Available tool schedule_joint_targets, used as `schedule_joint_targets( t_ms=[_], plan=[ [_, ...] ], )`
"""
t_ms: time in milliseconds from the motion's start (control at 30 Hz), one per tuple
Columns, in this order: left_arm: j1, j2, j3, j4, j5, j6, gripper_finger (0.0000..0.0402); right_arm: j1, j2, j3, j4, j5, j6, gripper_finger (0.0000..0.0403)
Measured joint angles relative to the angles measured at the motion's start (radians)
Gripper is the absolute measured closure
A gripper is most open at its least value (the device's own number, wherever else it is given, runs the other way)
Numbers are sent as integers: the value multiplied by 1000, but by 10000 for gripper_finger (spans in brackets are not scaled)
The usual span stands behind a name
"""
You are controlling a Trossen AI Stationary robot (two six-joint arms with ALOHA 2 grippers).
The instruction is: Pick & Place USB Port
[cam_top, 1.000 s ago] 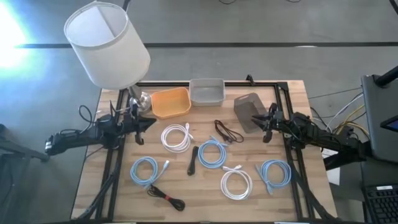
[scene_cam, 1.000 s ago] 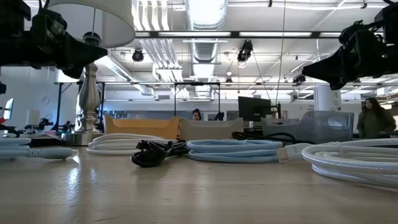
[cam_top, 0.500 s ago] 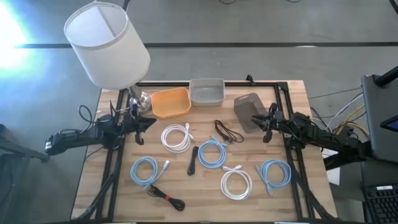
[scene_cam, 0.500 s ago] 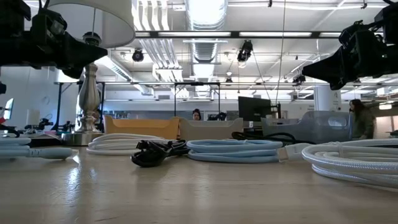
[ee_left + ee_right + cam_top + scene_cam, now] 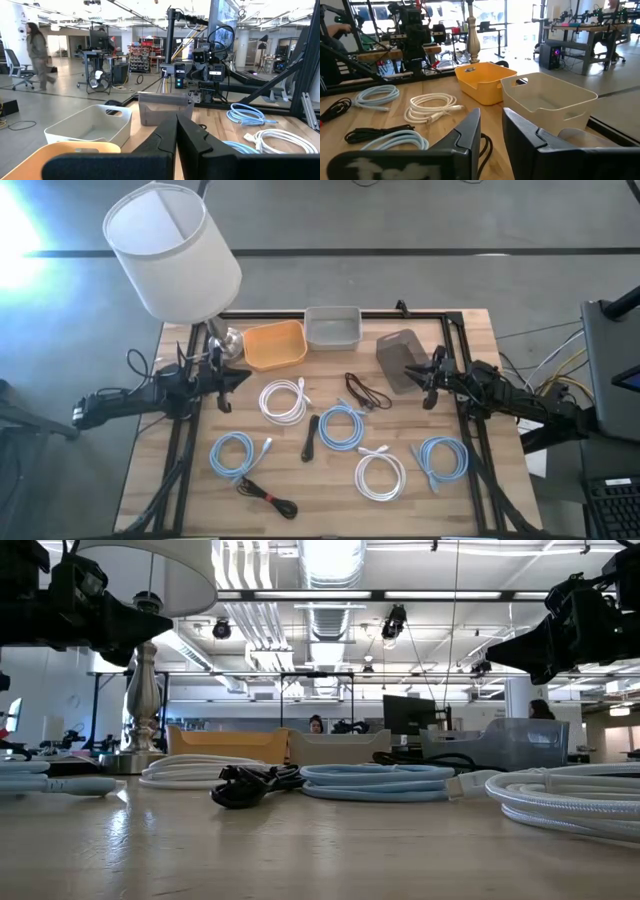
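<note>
Several coiled cables lie flat on the wooden table: a white one (image 5: 283, 400), a blue one (image 5: 343, 427), another blue one (image 5: 236, 453), a white one (image 5: 381, 475) and a blue one (image 5: 442, 458). Loose black cables (image 5: 365, 392) (image 5: 268, 498) and a black stick-shaped piece (image 5: 311, 438) lie among them. My left gripper (image 5: 238, 378) (image 5: 176, 120) hovers shut above the table's left side. My right gripper (image 5: 424, 380) (image 5: 491, 117) hovers above the right side beside the dark grey bin, open by a narrow gap. Neither touches anything.
An orange bin (image 5: 274, 344), a light grey bin (image 5: 332, 327) and a dark grey bin (image 5: 400, 360) stand along the far edge. A lamp with a white shade (image 5: 172, 250) stands at the far left corner. Black frame rails (image 5: 180, 450) run along the table's sides. A person walks in the room behind.
</note>
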Motion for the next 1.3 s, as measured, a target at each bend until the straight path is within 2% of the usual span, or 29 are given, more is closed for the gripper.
schedule_joint_targets(
  t_ms=[333, 800, 1300],
  plan=[
    [0, 0, 0, 0, 0, 0, 388, 0, 0, 0, 0, 0, 0, 316],
    [0, 0, 0, 0, 0, 0, 388, 0, 0, 0, 0, 0, 0, 335],
    [0, 0, 0, 0, 0, 0, 388, 0, 0, 0, 0, 0, -1, 317]
  ],
)
